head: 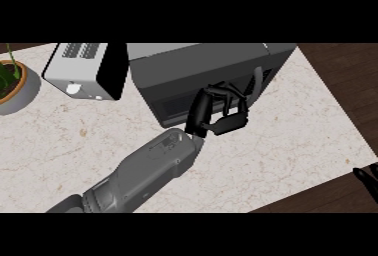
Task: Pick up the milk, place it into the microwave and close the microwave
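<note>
Left hand [219,112] sits against the front of the microwave [199,65], beside the door handle [258,82], fingers half curled around nothing we can see. Milk is not visible; we judge it is inside, beyond the hand behind the door. Door looks nearly or fully shut. To finish well, we push square on the handle side until the door seats, then withdraw straight back. Right hand [367,179] rests open, far right.
</note>
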`<state>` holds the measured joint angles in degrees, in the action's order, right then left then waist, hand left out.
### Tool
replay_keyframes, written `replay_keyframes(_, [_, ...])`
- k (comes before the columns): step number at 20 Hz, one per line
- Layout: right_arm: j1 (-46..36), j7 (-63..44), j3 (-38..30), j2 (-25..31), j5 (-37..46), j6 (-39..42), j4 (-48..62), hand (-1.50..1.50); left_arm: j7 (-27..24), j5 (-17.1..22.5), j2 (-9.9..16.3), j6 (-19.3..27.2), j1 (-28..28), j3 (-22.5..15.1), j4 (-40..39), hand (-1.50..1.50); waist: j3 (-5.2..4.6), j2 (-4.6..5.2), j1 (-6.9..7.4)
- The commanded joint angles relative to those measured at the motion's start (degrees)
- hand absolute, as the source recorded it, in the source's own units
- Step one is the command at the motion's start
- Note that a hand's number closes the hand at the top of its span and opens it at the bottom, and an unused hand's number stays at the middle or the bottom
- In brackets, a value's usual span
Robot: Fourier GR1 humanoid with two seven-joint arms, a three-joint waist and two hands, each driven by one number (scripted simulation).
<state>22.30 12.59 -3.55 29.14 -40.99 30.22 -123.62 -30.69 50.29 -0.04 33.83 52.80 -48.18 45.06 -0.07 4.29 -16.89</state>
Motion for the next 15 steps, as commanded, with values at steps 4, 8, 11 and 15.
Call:
replay_keyframes(4, [-0.36,-0.86,0.50,0.97,-0.93,0.66,-1.67,-1.50,-1.24,2.32,0.04,0.71,3.04,2.68,-6.08,1.50,-0.09,0.95,-0.75])
replay_keyframes(8, [-0.07,-1.14,0.17,1.58,-1.74,1.10,-1.85,-1.50,-2.37,3.01,0.04,1.54,3.42,2.68,-6.36,1.50,-0.01,1.01,-1.57])
replay_keyframes(11, [-0.42,-1.21,0.40,1.58,-2.06,1.12,-2.30,-1.50,-2.85,3.77,0.04,1.65,3.60,2.43,-6.32,1.50,0.01,1.09,-1.59])
replay_keyframes(15, [-0.46,-2.00,-0.18,2.53,-2.61,0.99,-2.84,-1.50,-4.01,4.48,0.04,1.39,3.32,1.78,-6.67,1.50,-0.06,1.07,-1.64])
